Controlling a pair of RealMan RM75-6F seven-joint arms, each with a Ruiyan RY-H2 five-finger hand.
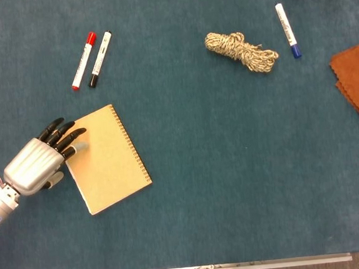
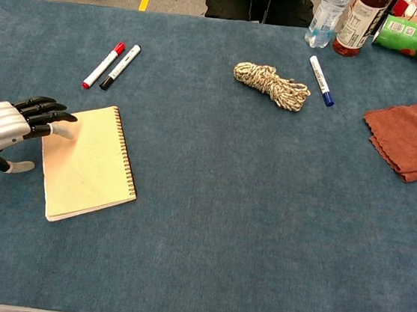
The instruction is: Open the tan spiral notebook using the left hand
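- Head view: tan spiral notebook (image 1: pixel 107 158) lies closed on the blue table (image 1: pixel 233 167), spiral binding along its right edge, turned a bit off square.
- Left hand (image 1: pixel 43 159) sits at notebook's left edge; dark fingers (image 1: pixel 66 135) stretched out and slightly apart, tips over the cover's upper-left corner, holding nothing. Contact w/ cover: cannot tell.
- Red marker (image 1: pixel 82 52) and black marker (image 1: pixel 100 50) lie side by side above the notebook; rope bundle (image 1: pixel 241 51) well to its upper right, blue marker (image 1: pixel 286 22) just beyond that.
- Chest view: same left hand (image 2: pixel 15 130) beside notebook (image 2: pixel 87 163), thumb (image 2: pixel 19 168) off the left edge, low near the table.
- Brown cloth (image 2: pixel 412 141) far right of notebook; bottles (image 2: pixel 345 17) at the far edge.
- Right hand: in neither view.
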